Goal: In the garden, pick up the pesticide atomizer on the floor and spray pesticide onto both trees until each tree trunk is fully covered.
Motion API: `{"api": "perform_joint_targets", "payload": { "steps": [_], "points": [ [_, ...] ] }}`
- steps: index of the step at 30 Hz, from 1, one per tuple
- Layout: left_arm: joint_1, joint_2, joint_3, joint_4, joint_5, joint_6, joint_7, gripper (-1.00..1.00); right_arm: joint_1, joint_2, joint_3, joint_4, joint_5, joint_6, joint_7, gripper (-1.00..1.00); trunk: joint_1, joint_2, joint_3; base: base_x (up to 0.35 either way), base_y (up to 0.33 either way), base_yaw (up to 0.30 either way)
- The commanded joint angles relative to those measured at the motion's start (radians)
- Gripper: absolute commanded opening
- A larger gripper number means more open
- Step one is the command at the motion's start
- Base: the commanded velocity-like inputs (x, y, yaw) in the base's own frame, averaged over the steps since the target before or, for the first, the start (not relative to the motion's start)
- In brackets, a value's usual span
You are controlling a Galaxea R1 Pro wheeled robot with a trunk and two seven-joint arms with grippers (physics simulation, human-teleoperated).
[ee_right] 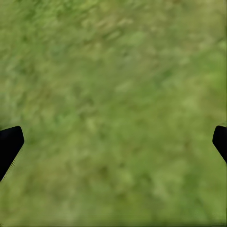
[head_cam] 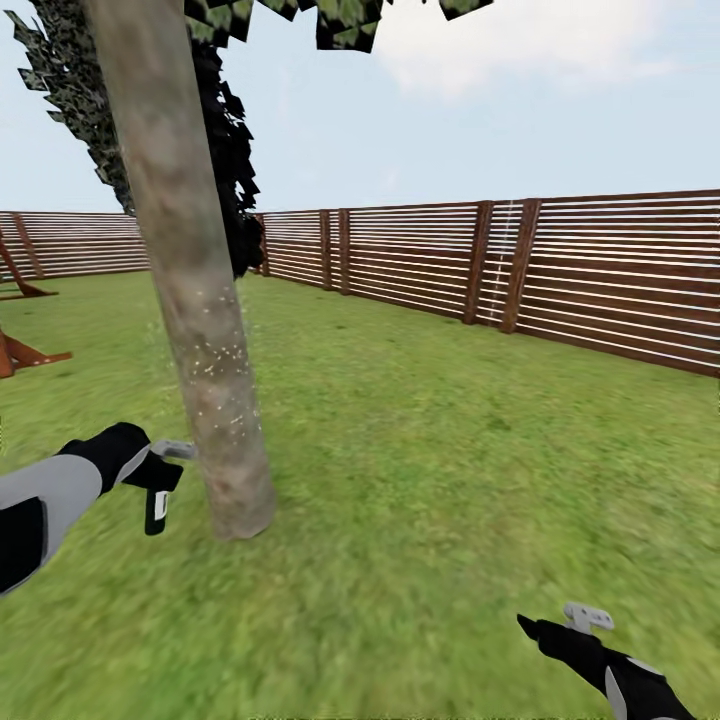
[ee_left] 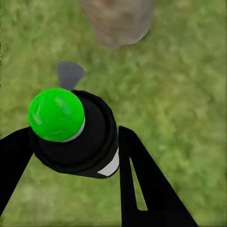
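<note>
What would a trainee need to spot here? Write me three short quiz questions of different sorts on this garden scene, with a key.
1. True or false: the left pincer is shut on the pesticide atomizer.
2. Multiple choice: what lies below the right pincer in its wrist view? A) fence B) grass C) trunk
3. Fill in: white specks dot the bark of the tree ____.

Key:
1. True. Its fingers press the dark bottle from both sides, green top facing the camera.
2. B. The fingertips stand wide apart over bare lawn.
3. trunk. The atomizer hangs close beside it in the head view.
</note>
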Motion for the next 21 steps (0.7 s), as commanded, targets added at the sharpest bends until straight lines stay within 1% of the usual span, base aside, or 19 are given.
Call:
{"api": "perform_joint_targets", "payload": {
  "steps": [1,4,8,12,15,16,17,18,20,21],
  "points": [
    [0.004,0.000,-0.001,0.000,-0.001,0.000,0.000,-1.00,0.000,0.000,0.000,0.000,0.000,0.000,0.000,1.00,0.000,0.000,0.000,-0.068,0.311,-0.017],
    [0.021,-0.001,-0.001,-0.001,-0.001,-0.001,0.000,-1.00,0.000,0.000,0.000,0.000,0.000,0.000,0.000,1.00,0.000,0.000,0.000,-0.049,0.227,-0.005],
    [0.056,-0.006,-0.001,-0.001,-0.001,-0.029,0.000,-1.00,0.000,0.000,0.000,0.000,0.000,0.000,0.000,1.00,0.000,0.000,0.000,-0.005,0.031,0.000],
    [0.062,-0.009,-0.001,-0.002,-0.001,-0.036,0.000,-1.00,0.000,0.000,0.000,0.000,0.000,0.000,0.000,1.00,0.000,0.000,0.000,0.000,0.025,0.000],
    [0.068,-0.011,-0.001,-0.001,-0.001,-0.038,0.000,-1.00,0.000,0.000,0.000,0.000,0.000,0.000,0.000,1.00,0.000,0.000,0.000,0.000,0.227,0.000],
    [0.070,-0.010,0.000,0.000,0.002,-0.058,0.001,-1.00,0.000,0.000,0.000,0.000,0.000,0.000,0.000,1.00,0.000,0.000,0.000,0.000,0.299,0.000],
    [0.085,-0.010,0.000,0.001,0.003,-0.099,0.003,-1.00,0.000,0.000,0.000,0.000,0.000,0.000,0.000,1.00,0.000,0.000,0.000,0.000,0.309,0.000],
    [0.111,-0.010,0.001,0.002,0.003,-0.117,0.004,-1.00,0.000,0.000,0.000,0.000,0.000,0.000,0.000,1.00,0.000,0.000,0.000,0.000,0.312,0.000],
    [0.142,-0.007,0.002,0.006,0.003,-0.142,0.006,-1.00,0.000,-0.001,0.000,0.000,0.000,0.000,0.000,1.00,0.000,0.000,0.000,0.000,0.314,0.000],
    [0.155,-0.005,0.002,0.007,0.004,-0.171,0.007,-1.00,0.000,-0.001,0.000,0.000,0.000,0.000,0.000,1.00,0.000,0.000,0.000,0.000,0.314,0.000]
  ]
}}
